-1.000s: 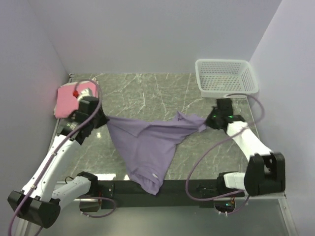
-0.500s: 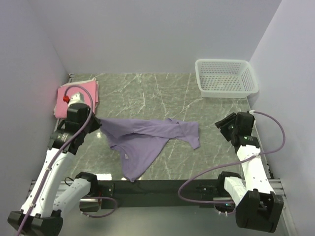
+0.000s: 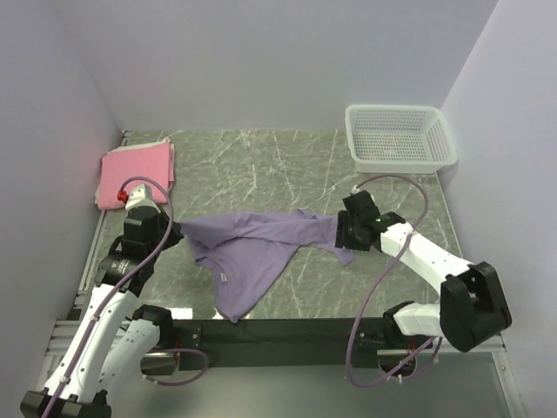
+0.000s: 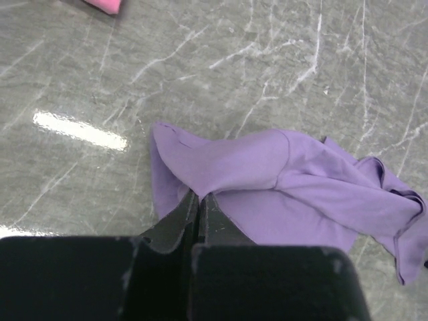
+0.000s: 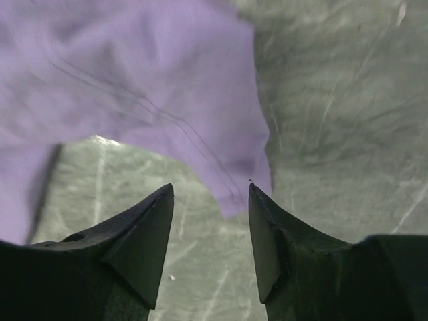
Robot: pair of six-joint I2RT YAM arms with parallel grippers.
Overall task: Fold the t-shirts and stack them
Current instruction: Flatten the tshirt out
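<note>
The lavender t-shirt point(image 3: 261, 244) lies crumpled across the middle of the table, one end trailing toward the near edge. My left gripper point(image 3: 178, 232) is shut on its left edge; in the left wrist view the fingertips point(image 4: 199, 195) pinch a fold of the lavender t-shirt point(image 4: 287, 180). At the cloth's right end my right gripper point(image 3: 341, 233) stands open. In the right wrist view a corner of the lavender t-shirt point(image 5: 154, 87) reaches just in front of that gripper point(image 5: 210, 190), and nothing is held. The pink t-shirt point(image 3: 137, 168) lies folded at the far left.
A white mesh basket point(image 3: 400, 138) stands at the far right corner of the marble table point(image 3: 261, 165). Walls close in the left, back and right sides. A corner of the pink t-shirt point(image 4: 103, 5) shows at the top of the left wrist view.
My right gripper opened and let the lavender t-shirt drop, swung off to the right, then came back to the cloth's right end. The left arm drew back toward the near edge, still gripping.
</note>
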